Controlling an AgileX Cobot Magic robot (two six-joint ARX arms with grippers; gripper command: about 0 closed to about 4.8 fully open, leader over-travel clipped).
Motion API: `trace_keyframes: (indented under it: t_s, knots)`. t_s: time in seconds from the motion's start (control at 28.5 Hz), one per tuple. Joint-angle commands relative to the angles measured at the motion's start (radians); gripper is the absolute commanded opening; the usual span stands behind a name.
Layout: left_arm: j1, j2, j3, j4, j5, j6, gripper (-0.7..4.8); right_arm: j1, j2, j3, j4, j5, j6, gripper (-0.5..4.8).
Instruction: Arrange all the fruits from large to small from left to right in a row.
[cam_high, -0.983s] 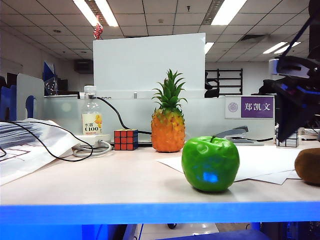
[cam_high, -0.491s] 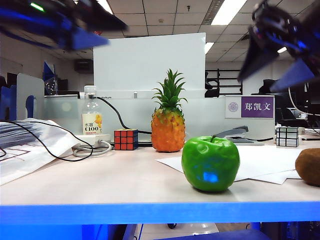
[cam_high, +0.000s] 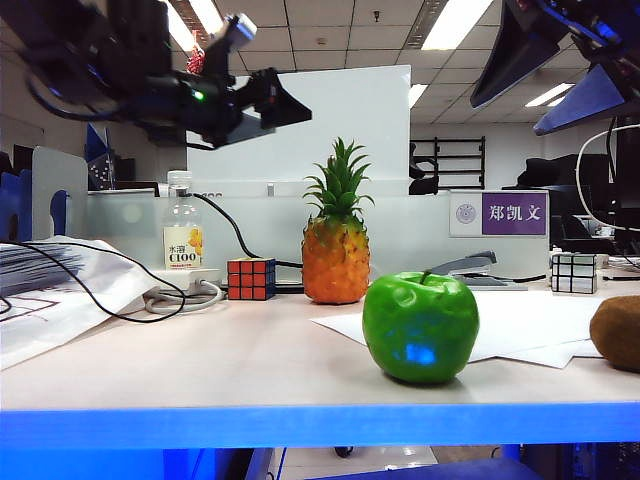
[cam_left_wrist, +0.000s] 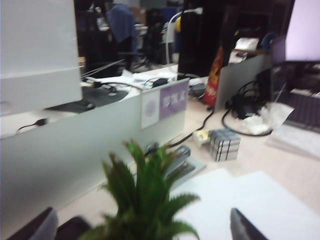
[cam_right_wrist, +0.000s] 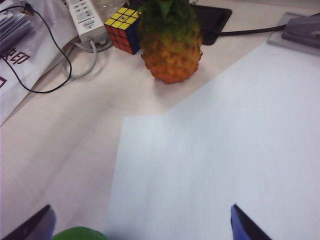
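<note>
Both arms raised with jaws spread and empty, no fruit gripped yet.

The left gripper (cam_high: 285, 100), upper left of the exterior view, hangs above and left of the pineapple (cam_high: 336, 250), whose green crown (cam_left_wrist: 145, 200) fills the space ahead of its spread jaws, so it looks lined up for that fruit. The right gripper (cam_high: 560, 80), upper right, holds its jaws wide above the white paper (cam_right_wrist: 220, 135), with the green apple (cam_high: 420, 328) just under it at front centre. The brown kiwi (cam_high: 617, 333) sits at the right edge, so the sizes already run large to small, though not in one row. The pale table (cam_high: 200, 360) also carries a Rubik's cube (cam_high: 251, 279), a bottle (cam_high: 183, 232) and a stapler (cam_high: 475, 268); behind is an open office under strip lights.
</note>
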Motion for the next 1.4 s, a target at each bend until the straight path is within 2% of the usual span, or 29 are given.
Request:
trace_keyframes:
  t_s: [0.04, 0.25, 0.42, 0.63, 0.77, 1.02, 1.09, 1.12, 1.16, 1.26, 1.4]
  knots:
    - [-0.002, 0.064, 0.108, -0.023, 0.031, -0.05, 4.79, 0.002, -0.006, 0.007, -0.019, -0.013, 0.005, 4.79]
    - [-0.029, 0.167, 0.262, -0.071, 0.02, -0.049, 4.79, 0.002, -0.005, 0.007, -0.023, -0.023, 0.003, 4.79]
    - [-0.051, 0.241, 0.334, -0.086, 0.021, -0.05, 4.79, 0.002, -0.006, 0.008, -0.018, -0.019, 0.004, 4.79]
    - [-0.084, 0.275, 0.342, -0.106, -0.008, -0.008, 4.79, 0.001, -0.006, 0.008, -0.022, -0.019, 0.003, 4.79]
    - [-0.097, 0.296, 0.342, -0.105, -0.065, 0.048, 4.79, 0.001, -0.006, 0.008, -0.022, -0.019, 0.003, 4.79]
    - [-0.097, 0.308, 0.341, -0.104, -0.157, 0.069, 4.79, 0.001, -0.006, 0.008, -0.021, -0.019, 0.004, 4.79]
    - [-0.097, 0.308, 0.342, -0.104, -0.164, 0.092, 3.73, 0.001, -0.006, 0.008, -0.016, -0.019, 0.004, 4.79]
    - [-0.097, 0.309, 0.342, -0.103, -0.167, 0.099, 3.43, 0.001, -0.006, 0.008, -0.012, -0.019, 0.003, 4.79]
    - [-0.097, 0.309, 0.342, -0.103, -0.172, 0.111, 2.82, 0.001, -0.006, 0.008, -0.009, -0.019, 0.004, 4.79]
    - [-0.097, 0.309, 0.342, -0.104, -0.17, 0.132, -0.01, 0.001, -0.006, 0.008, 0.0, -0.019, 0.004, 4.79]
    - [-0.097, 0.308, 0.342, -0.106, -0.172, 0.132, -0.05, 0.001, -0.006, 0.008, 0.003, -0.019, 0.003, 4.79]
